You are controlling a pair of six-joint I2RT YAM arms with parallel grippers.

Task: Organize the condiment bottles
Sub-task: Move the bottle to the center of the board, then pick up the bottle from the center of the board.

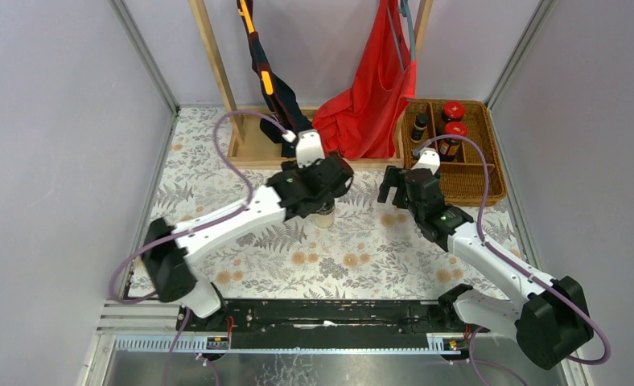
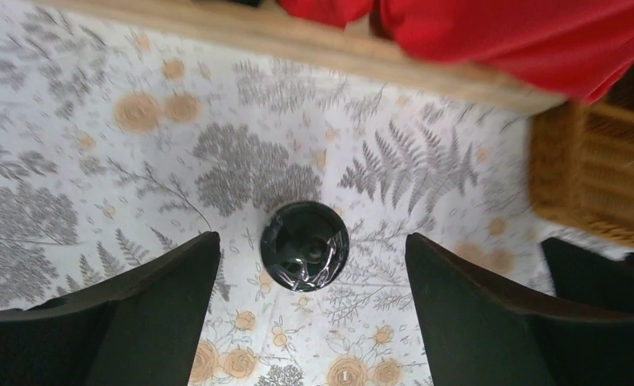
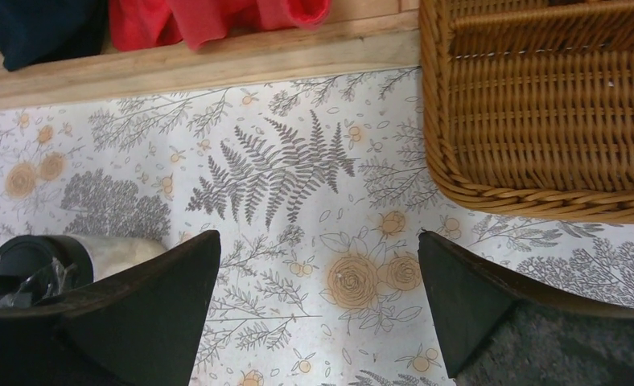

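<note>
Standing upright near the middle of the table [image 1: 362,261], a little toward its far edge, the pale bottle [image 2: 304,245] shows its black cap straight up at the left wrist camera. The left gripper [image 2: 311,241] hangs right over it, fingers [image 2: 169,297] spread wide with flowered cloth visible on both sides of the cap, so nothing is gripped. The right gripper [image 3: 318,241] is also spread and empty, just to the bottle's right, with the bottle lying at the edge of its wrist view.

The wicker basket [image 1: 476,190] sits at the far right corner, holding two red-lidded jars [image 1: 454,111] and a small dark bottle [image 1: 419,127]. That side looks like the right arm's reach, so the bottle probably changes arms here.

To do this well, the left gripper should rise straight up without drifting sideways, since a finger clipping the cap could tip the bottle. The right one should wait until it is clear, then close low on the body, square to the bottle.
</note>
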